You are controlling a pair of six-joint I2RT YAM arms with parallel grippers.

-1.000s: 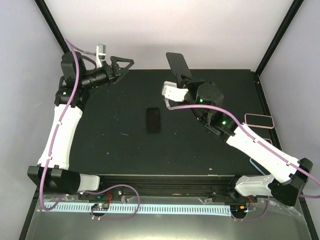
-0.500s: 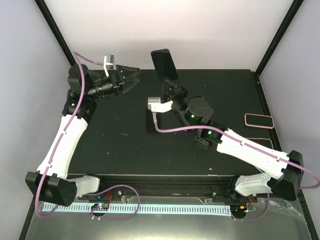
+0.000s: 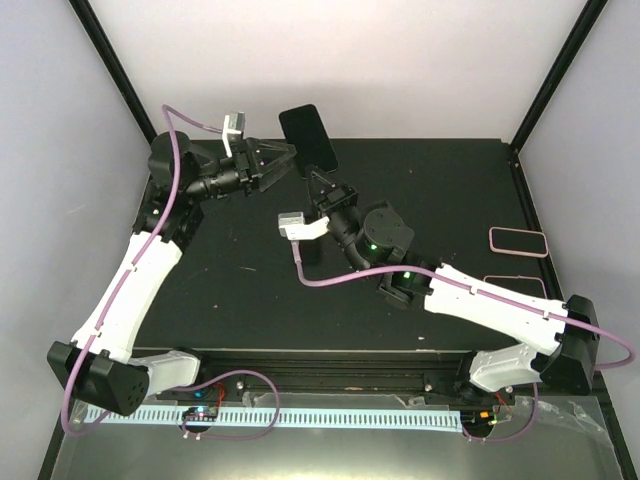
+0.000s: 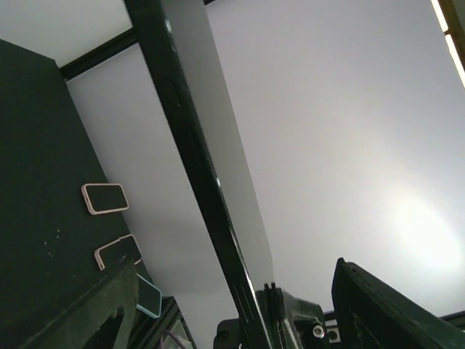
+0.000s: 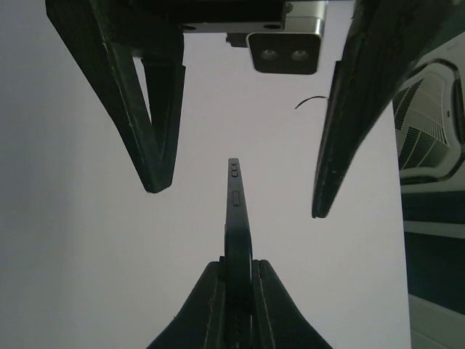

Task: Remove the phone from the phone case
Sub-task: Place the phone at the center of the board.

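A black phone in its black case [image 3: 307, 136] is held up above the far edge of the table, and I cannot tell phone from case. My right gripper [image 3: 321, 180] is shut on its lower end. In the right wrist view the phone [image 5: 234, 211] stands edge-on between my right gripper [image 5: 237, 291] pads. My left gripper [image 3: 284, 158] is open, its fingers [image 5: 149, 123] straddling the phone's upper end without touching. In the left wrist view the phone [image 4: 190, 153] runs diagonally through the open left gripper [image 4: 240, 309].
A dark flat device [image 3: 312, 252] lies mid-table, partly hidden under the right arm. Two pink-rimmed cases [image 3: 518, 241] [image 3: 515, 287] lie at the right edge, also in the left wrist view as pink cases [image 4: 105, 197] with a blue one [image 4: 149, 298]. Black frame posts [image 3: 555, 75] stand at the corners.
The right arm has swung left, carrying the phone toward the left gripper. The left arm has come right, its fingers now around the phone's top and slightly narrower.
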